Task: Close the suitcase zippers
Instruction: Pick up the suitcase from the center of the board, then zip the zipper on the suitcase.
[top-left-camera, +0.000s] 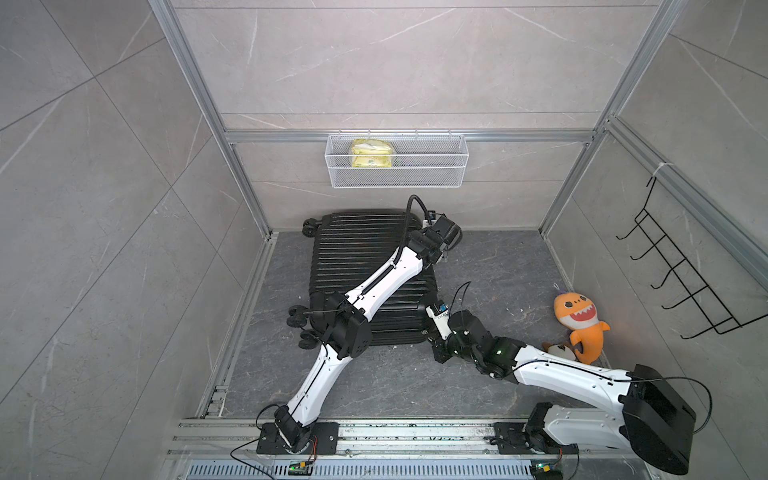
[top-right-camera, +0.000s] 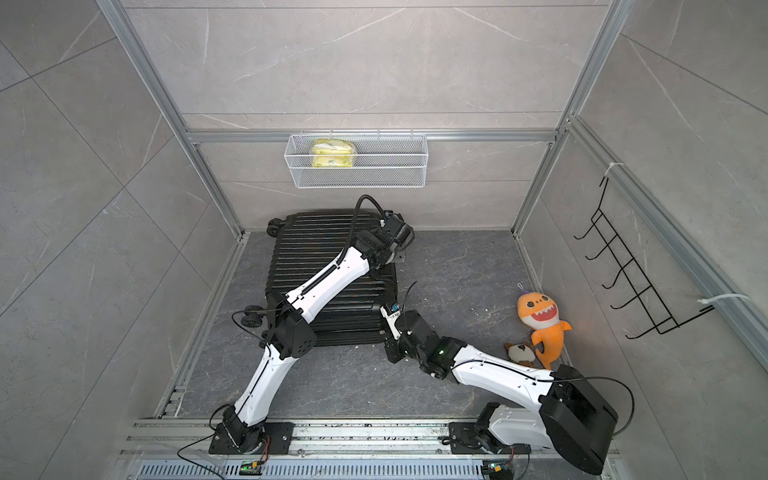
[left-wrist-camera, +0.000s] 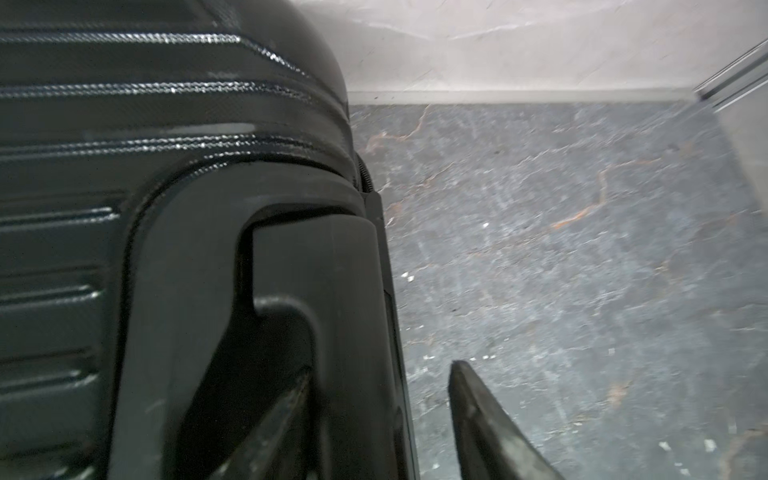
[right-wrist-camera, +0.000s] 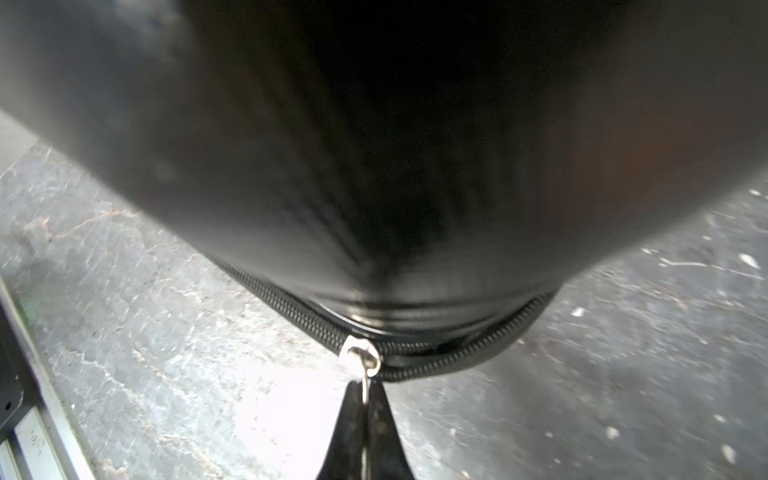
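Lying flat on the worktop (top-left-camera: 498, 270), the suitcase (top-left-camera: 353, 249) is merely straddled at its handle (left-wrist-camera: 291, 270) by the left pincer (left-wrist-camera: 381, 368), jaws apart. With the pull tab (right-wrist-camera: 360, 359) clenched by the right pincer (right-wrist-camera: 365, 399) at the near corner, the suitcase could be dragged unbraced, or the tab lost.

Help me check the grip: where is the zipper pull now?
In the right wrist view, the zipper pull sits at a rounded corner of the suitcase, its tab pinched in the right gripper, just above the floor.
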